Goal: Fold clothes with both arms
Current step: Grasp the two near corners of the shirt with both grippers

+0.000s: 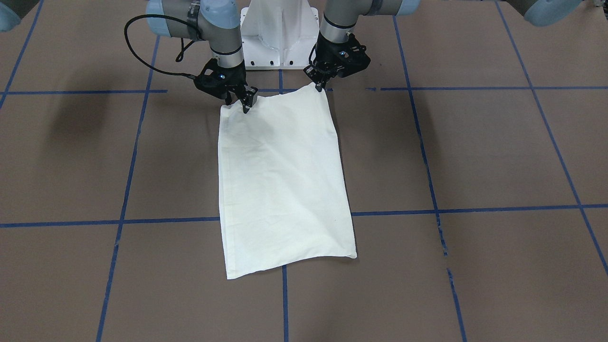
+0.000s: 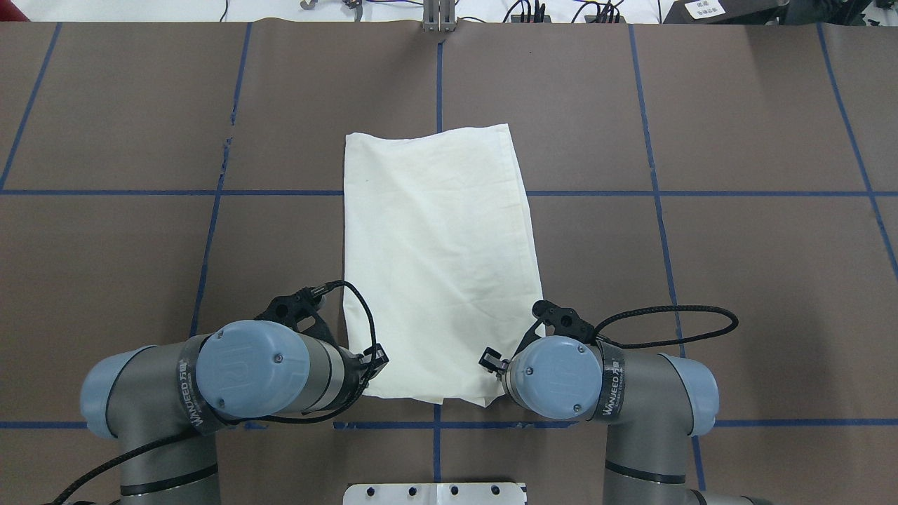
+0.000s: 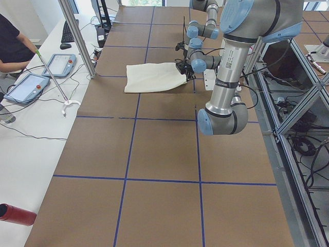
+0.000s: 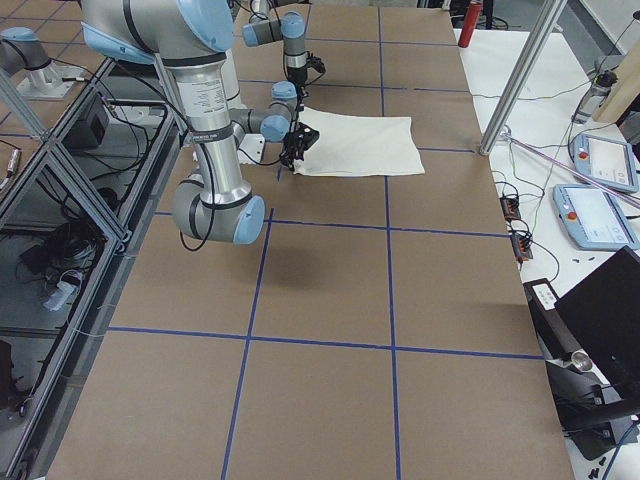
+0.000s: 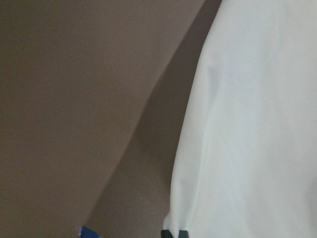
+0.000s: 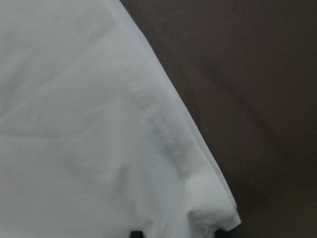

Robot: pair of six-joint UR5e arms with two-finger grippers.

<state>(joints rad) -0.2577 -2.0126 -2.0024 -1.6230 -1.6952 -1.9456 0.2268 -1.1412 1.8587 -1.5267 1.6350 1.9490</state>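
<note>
Cream-white folded fabric shirt (image 2: pixel 438 259), plain side up, flat on brown blue-taped table (image 2: pixel 736 280); black left gripper (image 1: pixel 321 86) and right gripper (image 1: pixel 246 105), left pinching a robot-side corner, right still open, closing on the other

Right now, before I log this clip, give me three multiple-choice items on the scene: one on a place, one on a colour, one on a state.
1. Where on the shirt are the left fingers and right fingers?
A) its far edge
B) its two corners nearest the white base
C) its middle

2. What colour is its upward face?
A) black
B) dark red
C) plain cream-white

3. How does it lie?
A) folded into an oblong on the table
B) crumpled in a heap
C) hanging in the air

Answers:
1 B: the front-facing view shows one pair of fingers at each corner beside the base.
2 C: no view shows any print or lettering.
3 A: the overhead view shows four fairly straight edges with the cloth spread on the table.
</note>
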